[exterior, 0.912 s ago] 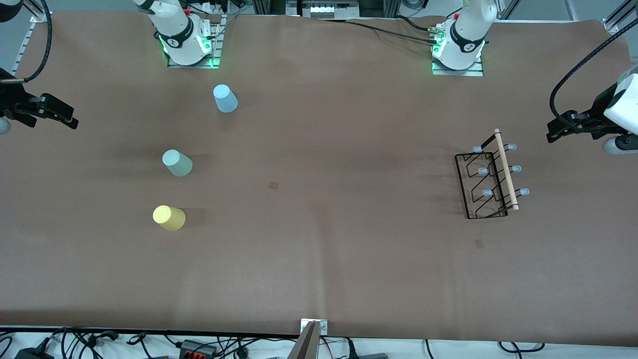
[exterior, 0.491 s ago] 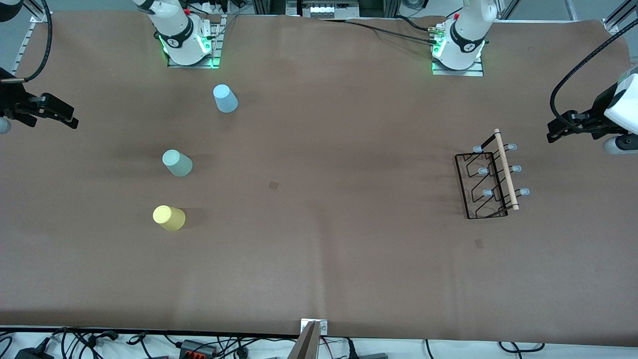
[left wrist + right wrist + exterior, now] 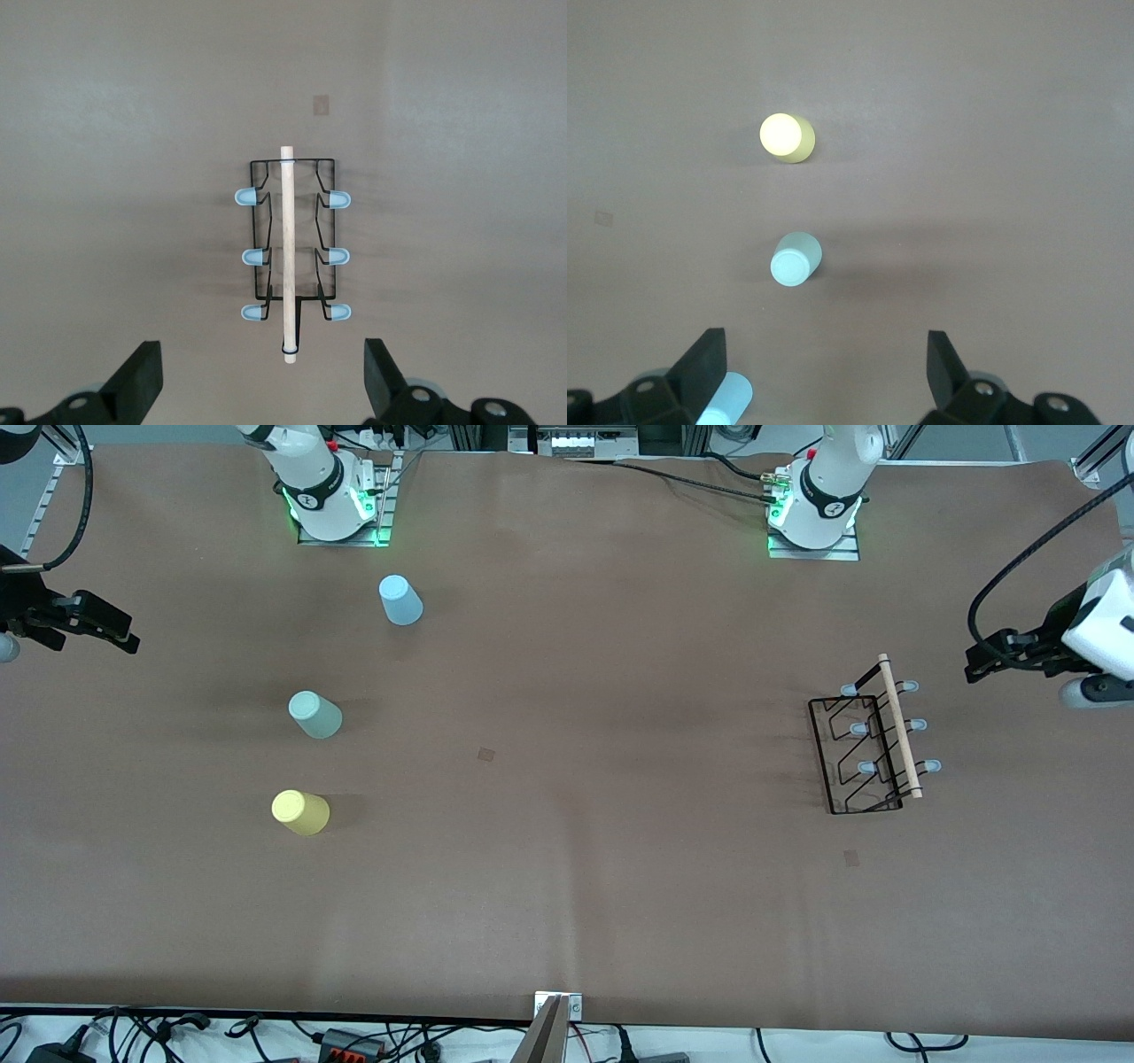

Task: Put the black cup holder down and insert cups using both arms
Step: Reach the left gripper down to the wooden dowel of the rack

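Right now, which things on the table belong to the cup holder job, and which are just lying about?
Job:
black cup holder, toward the left arm's end
light blue cup
mint green cup
yellow cup

Lying about:
cables along the table edge

Three cups stand on the desk (image 3: 567,886) toward the right arm's end: one cup (image 3: 400,600) close to the edge where the bases sit, a second cup (image 3: 314,715) nearer the front camera, a third cup (image 3: 300,812) nearer still, all well apart. The black cup holder (image 3: 873,735) sits alone toward the left arm's end, roughly level with the second and third cups.
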Controlling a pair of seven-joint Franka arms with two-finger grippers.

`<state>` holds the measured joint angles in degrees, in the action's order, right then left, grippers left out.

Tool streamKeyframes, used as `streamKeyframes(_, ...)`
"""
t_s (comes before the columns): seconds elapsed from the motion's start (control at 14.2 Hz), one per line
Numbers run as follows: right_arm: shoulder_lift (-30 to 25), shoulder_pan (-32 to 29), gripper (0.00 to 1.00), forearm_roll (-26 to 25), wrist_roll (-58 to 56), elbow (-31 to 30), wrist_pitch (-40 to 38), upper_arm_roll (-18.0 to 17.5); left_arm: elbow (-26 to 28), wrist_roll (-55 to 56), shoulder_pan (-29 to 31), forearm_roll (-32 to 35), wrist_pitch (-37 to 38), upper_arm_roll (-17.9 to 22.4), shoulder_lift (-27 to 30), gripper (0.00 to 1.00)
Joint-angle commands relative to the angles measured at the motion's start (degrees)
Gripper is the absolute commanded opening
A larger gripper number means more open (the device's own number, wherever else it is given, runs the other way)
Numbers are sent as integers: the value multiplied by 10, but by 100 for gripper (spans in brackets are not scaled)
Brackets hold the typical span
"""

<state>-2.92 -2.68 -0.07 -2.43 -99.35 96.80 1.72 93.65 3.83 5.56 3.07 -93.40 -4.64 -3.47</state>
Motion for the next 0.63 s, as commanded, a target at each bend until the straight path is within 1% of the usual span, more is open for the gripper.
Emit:
streamKeyframes(0.0,-16,-3,100,-6,-7,-17,5,-4,1,-15,18,-14,1,1,-11,100)
streamKeyframes(0.07,-16,-3,100,-6,-7,-17,5,-4,24,-14,19,-14,-11,0,-9,100)
streamKeyframes(0.28,-15,-2,100,-6,-7,-17,6,-4,93,-15,30,-15,-77,-1,-3,100)
streamKeyframes(0.49,-14,-2,100,-6,-7,-17,6,-4,141,-15,33,-14,-106,-5,-4,100)
streamKeyframes(0.56,-12,-2,100,-6,-7,-18,7,-4,165,-15,32,-14,-134,-6,-1,100)
